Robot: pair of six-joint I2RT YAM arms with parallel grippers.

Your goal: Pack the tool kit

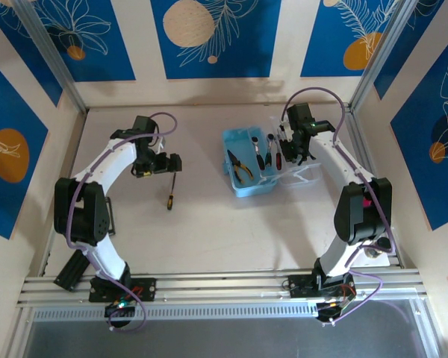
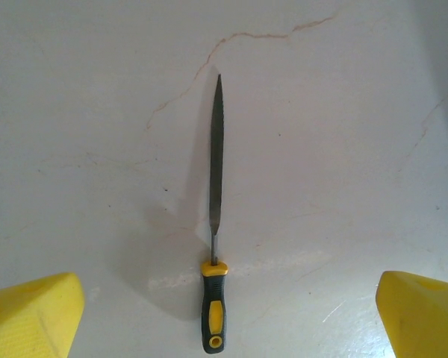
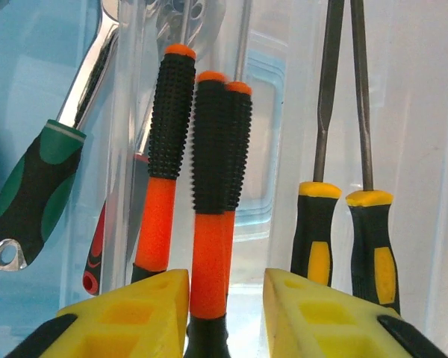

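The left gripper [image 2: 225, 298] has its fingers spread wide, the slim steel file [image 2: 216, 164] with black-and-yellow handle lying between them, likely light, stiff, best pinched at its grippy handle; the right gripper [image 3: 226, 298] has its fingers slightly apart around an orange-and-black screwdriver [image 3: 209, 246] inside the translucent light-blue plastic case [image 1: 250, 191]; no writing is legible

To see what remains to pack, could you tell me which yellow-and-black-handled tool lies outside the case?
The file on the table beneath the left gripper; the other two lie inside the case.

bare table [image 2: 97, 112] around file [image 2: 216, 186], case [image 1: 252, 188] crowded
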